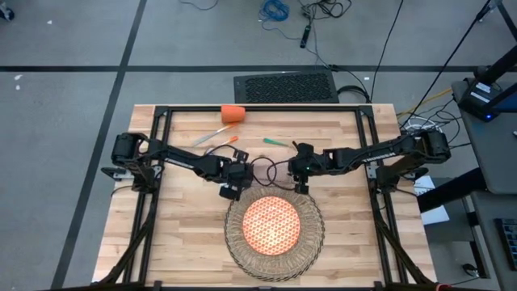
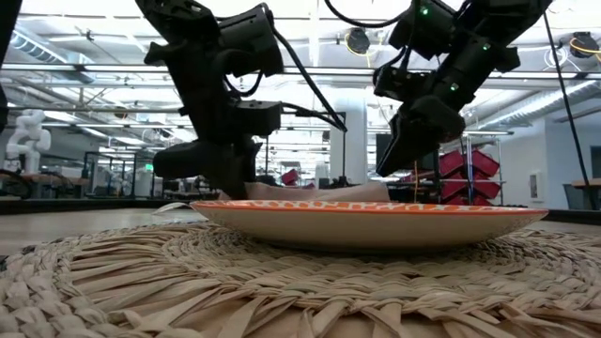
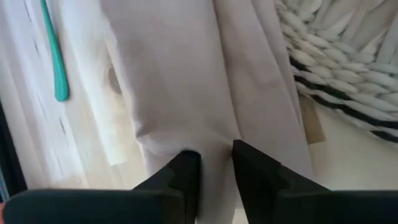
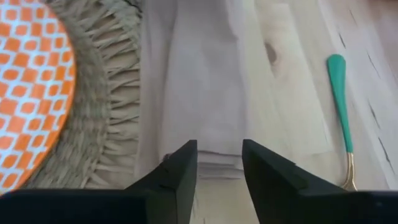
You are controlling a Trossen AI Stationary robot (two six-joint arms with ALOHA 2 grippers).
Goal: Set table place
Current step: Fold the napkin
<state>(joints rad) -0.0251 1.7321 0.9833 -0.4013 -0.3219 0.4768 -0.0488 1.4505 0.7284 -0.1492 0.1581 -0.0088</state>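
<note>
The beige napkin point(image 4: 205, 81) lies on the table point(image 1: 178, 234), its left end bunched up, just beyond the woven placemat point(image 1: 275, 228) that carries the orange-patterned plate point(image 1: 273, 224). Both grippers hang over the napkin's ends — the left gripper point(image 3: 216, 163) with the cloth gathered between its fingers, the right gripper point(image 4: 219, 155) with fingers parted a little, empty above the cloth. The green-handled fork point(image 4: 341, 93) lies near the napkin, on its side away from the placemat.

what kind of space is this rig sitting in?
Most likely a robotics lab or workshop, not a home. The low view shows a big open hall with exposed ceiling ducts and a white robot arm behind; the high view shows grey floor with loose cables.
</note>
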